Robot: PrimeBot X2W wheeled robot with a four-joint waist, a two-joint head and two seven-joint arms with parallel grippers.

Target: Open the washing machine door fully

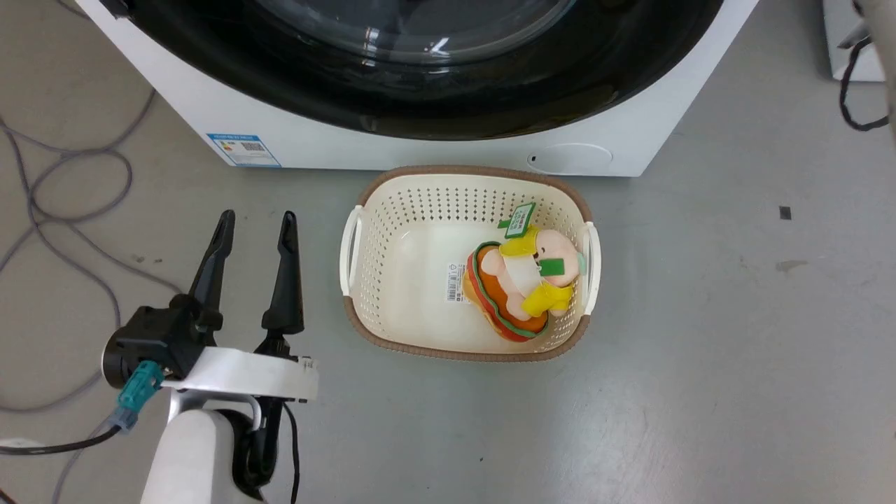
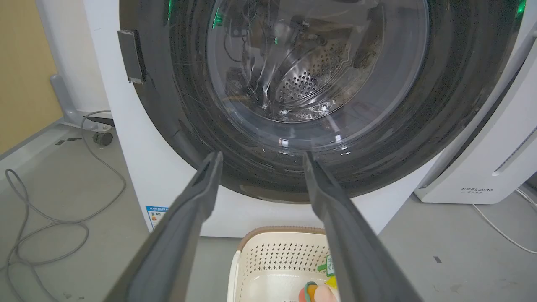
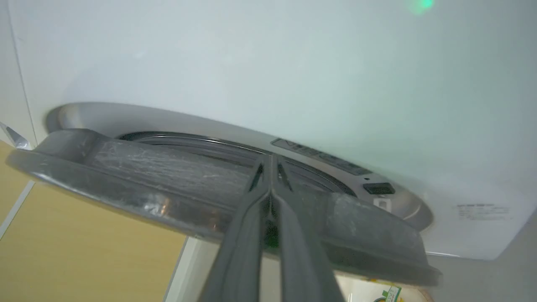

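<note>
One washing machine, one washing machine door, one basket with one plush toy in it. Two grippers. Left gripper: fingers spread wide, holding nothing, door straight ahead, basket just right of them. Right gripper: fingers pressed together, tips at the door's rim; I can't tell if they grip it. Grey floor, loose cables left of my left fingers, one FEELBIRD appliance further right.

Even bright light; glare on washing machine door.
</note>
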